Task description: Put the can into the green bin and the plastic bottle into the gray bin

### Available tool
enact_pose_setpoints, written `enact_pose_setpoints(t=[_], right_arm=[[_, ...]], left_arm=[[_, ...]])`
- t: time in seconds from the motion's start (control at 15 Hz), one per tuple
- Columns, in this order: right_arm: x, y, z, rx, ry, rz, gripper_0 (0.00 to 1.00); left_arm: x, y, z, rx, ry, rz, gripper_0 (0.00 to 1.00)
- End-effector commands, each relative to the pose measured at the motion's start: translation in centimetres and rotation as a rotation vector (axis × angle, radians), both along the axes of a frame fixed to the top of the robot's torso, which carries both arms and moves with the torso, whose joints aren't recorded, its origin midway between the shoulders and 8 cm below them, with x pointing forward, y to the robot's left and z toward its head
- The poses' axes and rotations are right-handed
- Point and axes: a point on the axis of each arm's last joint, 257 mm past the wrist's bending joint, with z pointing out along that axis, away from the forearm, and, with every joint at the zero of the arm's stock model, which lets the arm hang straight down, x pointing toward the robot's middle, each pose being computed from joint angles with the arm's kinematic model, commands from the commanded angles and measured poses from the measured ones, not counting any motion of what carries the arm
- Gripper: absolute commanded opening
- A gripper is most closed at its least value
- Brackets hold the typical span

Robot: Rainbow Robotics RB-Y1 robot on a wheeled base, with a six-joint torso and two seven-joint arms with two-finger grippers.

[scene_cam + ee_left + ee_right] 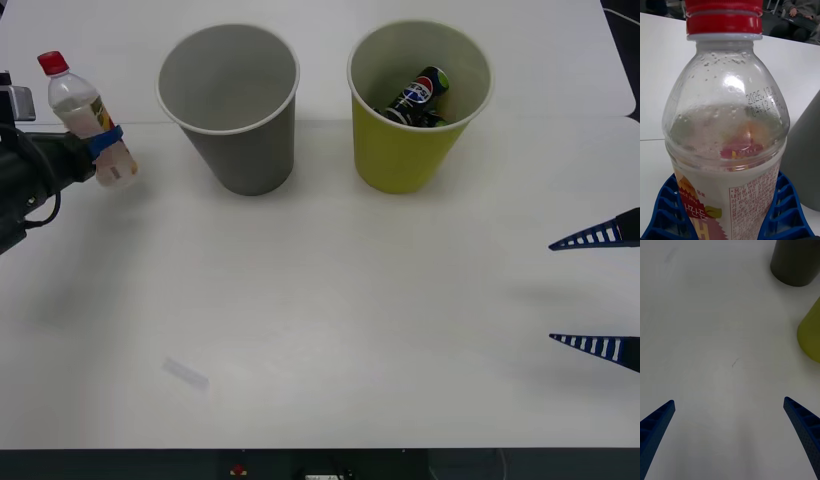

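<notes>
At the table's left edge, the plastic bottle [88,118] is held above the surface, red cap up and tilted a little away from the bins, pinched around its label by the left gripper [108,150], whose blue fingers [670,210] wrap both sides of it. The gray bin [232,112] stands just to the bottle's right, rim open and nothing visible inside; that sideways gap is, I judge, what the coming move turns on: the bottle must travel right and clear the rim before release. Beyond it, two cans [422,96] already lie inside the green bin [410,150], so 2 of the 3 items look done. The right gripper [598,292] waits at the table's right edge, spread wide, gripping nothing
</notes>
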Motion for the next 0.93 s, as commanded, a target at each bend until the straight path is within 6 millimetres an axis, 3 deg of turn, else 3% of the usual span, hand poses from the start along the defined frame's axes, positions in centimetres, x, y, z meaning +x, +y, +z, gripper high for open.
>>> enact_pose_setpoints(t=[0.07, 0.33, 0.93], right_arm=[[0.0, 0.0, 0.0, 0.000, 0.000, 0.000, 1.00], [0.0, 0.0, 0.0, 0.000, 0.000, 0.000, 1.00], [0.0, 0.0, 0.0, 0.000, 0.000, 0.000, 1.00]], left_arm=[[-2.5, 0.5, 1.4, 0.026, 0.044, -0.044, 0.00], [-6.5, 0.6, 4.0, 0.083, 0.141, -0.067, 0.00], [-12.5, -3.1, 10.9, 0.175, 0.266, -0.160, 0.00]])
